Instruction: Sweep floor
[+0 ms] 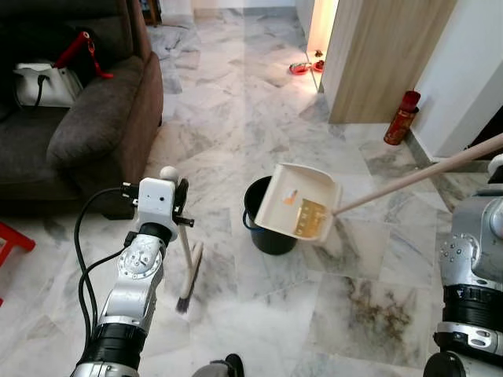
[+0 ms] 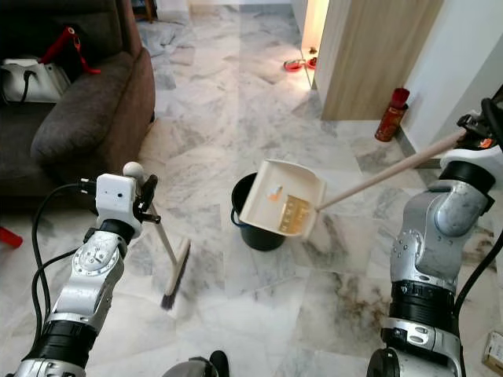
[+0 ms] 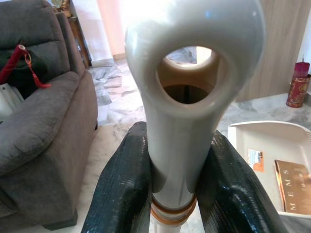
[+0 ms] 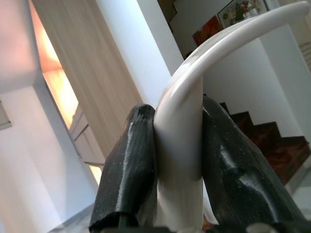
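Brush (image 2: 174, 276) hangs below the left gripper (image 3: 175, 194), whose fingers (image 3: 121, 194) clamp its handle near the looped end; its long axis runs nearly upright, bristles on the floor (image 2: 346, 298). Right gripper (image 4: 177, 165) is clamped on the dustpan (image 2: 281, 198) pole, which slants down to the pan tipped over the bucket (image 2: 253, 232). Tilting too shallowly could leave scraps stuck, or spill them beside the bucket.

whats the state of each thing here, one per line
broom: upright, bristles on the floor, handle held by left gripper
dustpan: raised and tilted over the bucket, litter inside, handle held by right gripper
bucket: upright, open, on the floor
red canister: standing by the wall
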Available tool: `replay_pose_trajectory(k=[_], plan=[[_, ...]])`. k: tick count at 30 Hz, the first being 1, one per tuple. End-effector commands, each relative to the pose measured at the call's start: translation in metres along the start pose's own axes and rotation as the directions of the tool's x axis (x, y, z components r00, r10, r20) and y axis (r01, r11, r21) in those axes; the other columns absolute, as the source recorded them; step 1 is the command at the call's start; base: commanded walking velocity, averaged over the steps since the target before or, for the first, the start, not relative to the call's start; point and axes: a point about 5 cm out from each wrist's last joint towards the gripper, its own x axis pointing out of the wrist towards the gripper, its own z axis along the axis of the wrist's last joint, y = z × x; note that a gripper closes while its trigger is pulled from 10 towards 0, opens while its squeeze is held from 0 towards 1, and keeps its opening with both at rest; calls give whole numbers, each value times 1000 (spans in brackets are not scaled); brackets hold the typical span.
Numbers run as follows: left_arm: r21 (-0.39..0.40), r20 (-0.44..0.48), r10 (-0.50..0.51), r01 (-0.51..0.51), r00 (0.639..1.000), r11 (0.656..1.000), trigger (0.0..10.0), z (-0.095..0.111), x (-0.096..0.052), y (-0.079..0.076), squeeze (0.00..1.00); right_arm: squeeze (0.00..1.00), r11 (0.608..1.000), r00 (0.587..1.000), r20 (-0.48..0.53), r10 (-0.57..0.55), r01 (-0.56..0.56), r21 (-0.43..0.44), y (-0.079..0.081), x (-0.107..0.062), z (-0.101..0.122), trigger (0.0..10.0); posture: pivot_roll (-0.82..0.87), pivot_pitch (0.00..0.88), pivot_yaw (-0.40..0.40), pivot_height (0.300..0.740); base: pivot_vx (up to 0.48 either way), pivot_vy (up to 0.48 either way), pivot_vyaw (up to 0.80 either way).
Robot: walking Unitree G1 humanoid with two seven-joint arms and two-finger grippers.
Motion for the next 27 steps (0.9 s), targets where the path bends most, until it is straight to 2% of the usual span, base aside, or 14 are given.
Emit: replay_pose_trajectory(k=[1, 7, 11, 27], plan=[[16, 61, 9, -10, 998, 1000, 10000, 10, 0, 3, 0, 0, 998, 996, 81, 34, -38, 52, 13, 5, 19, 10000, 173, 67, 12, 740, 0, 0, 0], [15, 64, 9, -10, 998, 1000, 10000, 11, 1, 3, 0, 0, 994, 993, 86, 85, -90, 53, 19, 6, 20, 10000, 173, 78, 9, 740, 0, 0, 0], [13, 63, 6, -6, 998, 1000, 10000, 10, 0, 2, 0, 0, 974, 976, 76, 203, -209, 90, 34, 2, 21, 10000, 170, 86, 7, 740, 0, 0, 0], [8, 62, 18, -19, 998, 1000, 10000, 10, -1, 3, 0, 0, 962, 964, 98, 247, -257, 94, 39, 5, 26, 10000, 171, 97, -3, 740, 0, 0, 0]])
